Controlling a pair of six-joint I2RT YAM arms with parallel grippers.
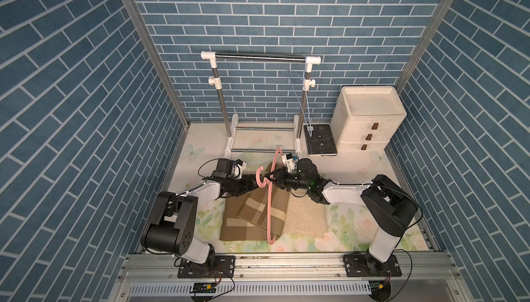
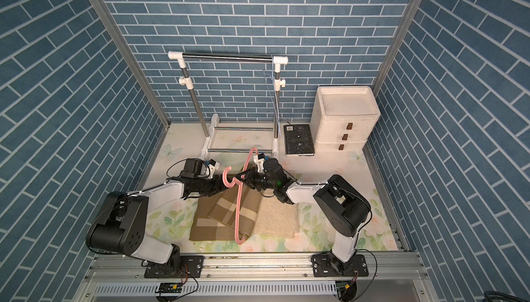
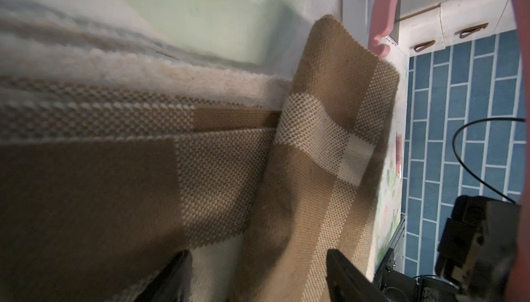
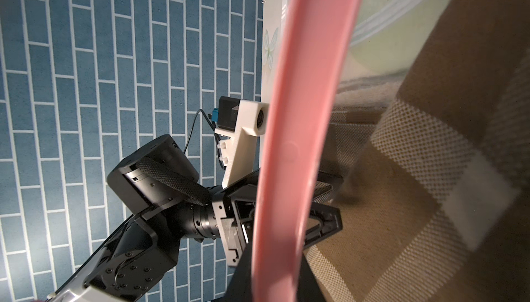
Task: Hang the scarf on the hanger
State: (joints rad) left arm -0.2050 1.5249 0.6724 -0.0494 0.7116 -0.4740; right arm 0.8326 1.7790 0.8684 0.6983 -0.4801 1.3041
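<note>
The left arm [image 1: 200,191] rises from its base at the front edge of the surface near the left corner, folds at the elbow and stretches its white forearm low toward the middle. There the left gripper [image 3: 258,257] faces the right one, its two dark fingers [image 3: 344,274] spread apart with a fold of the scarf [image 3: 329,131] between them. The right arm [image 1: 344,193] mirrors it from the front right corner, its wrist camera turned toward the back edge, and the right gripper [image 1: 269,179] is closed on the pink hanger [image 1: 269,206] just below its hook.
</note>
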